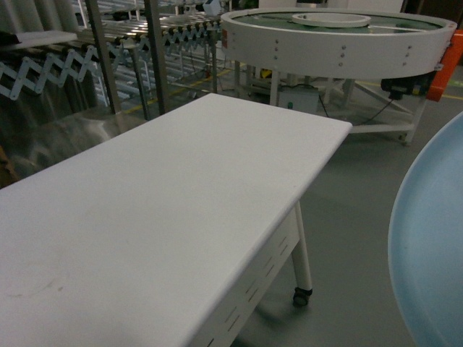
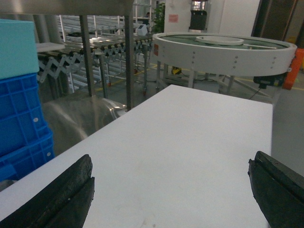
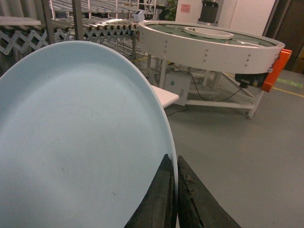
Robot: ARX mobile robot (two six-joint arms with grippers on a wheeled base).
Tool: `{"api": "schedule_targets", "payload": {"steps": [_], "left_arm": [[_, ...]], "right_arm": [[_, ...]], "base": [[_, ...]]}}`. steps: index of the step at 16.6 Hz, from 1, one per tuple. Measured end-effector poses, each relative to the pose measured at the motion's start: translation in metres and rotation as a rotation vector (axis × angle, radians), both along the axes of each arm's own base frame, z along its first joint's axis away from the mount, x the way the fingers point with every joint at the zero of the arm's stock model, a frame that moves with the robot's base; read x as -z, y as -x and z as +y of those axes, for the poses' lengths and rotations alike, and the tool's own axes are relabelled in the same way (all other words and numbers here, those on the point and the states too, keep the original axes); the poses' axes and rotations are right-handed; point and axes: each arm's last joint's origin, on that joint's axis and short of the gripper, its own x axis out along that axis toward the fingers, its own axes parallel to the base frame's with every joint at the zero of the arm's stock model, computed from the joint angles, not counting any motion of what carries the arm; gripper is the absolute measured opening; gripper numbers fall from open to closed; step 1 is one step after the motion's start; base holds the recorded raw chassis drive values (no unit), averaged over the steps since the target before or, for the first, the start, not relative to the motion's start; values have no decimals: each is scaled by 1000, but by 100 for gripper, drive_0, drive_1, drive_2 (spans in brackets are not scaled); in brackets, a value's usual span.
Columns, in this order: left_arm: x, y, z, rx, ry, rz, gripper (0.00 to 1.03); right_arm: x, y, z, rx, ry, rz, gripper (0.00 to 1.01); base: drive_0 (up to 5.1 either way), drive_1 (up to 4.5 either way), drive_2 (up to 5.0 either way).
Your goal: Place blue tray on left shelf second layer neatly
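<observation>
At the far left of the left wrist view, blue crates [image 2: 23, 128] are stacked with a teal box [image 2: 16, 47] on top. They sit well left of and beyond the left gripper [image 2: 173, 192]. Steel uprights of the left shelf [image 2: 129, 52] rise just past them, and a bright steel bar runs along the top edge.

The left gripper's two black fingers [image 2: 59, 197] stand far apart, released and holding nothing. Between and beyond them lies the white table [image 2: 190, 142], with the fingers hanging low over its near end.

Past the table's far edge, ahead of both grippers, stands a round white turntable [image 1: 340, 36] on a frame. An accordion roller conveyor [image 1: 145, 40] runs to its left, behind the shelf uprights.

On the right, the right gripper [image 3: 175, 199] has its fingers [image 3: 159, 197] clenched on the rim of the tray [image 3: 76, 142]. One dark finger lies on each side of the thin edge. The tray spreads up and to the left from the pinch, its pale blue inside facing the wrist camera. In the head view the tray [image 1: 434, 253] shows only as a curved slice at the right edge, held in the air over the grey floor [image 1: 362, 195] and apart from the table. An orange block [image 3: 273, 69] sits at the turntable's right end.
</observation>
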Motion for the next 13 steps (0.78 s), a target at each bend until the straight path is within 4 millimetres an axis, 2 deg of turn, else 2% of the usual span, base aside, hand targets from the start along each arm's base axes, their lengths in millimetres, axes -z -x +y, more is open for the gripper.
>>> {"api": "schedule_targets", "payload": {"steps": [13], "left_arm": [[0, 0, 0, -1, 0, 0, 98]], "right_arm": [[0, 0, 0, 0, 0, 1, 2]], "base": [[-159, -159, -159]]}}
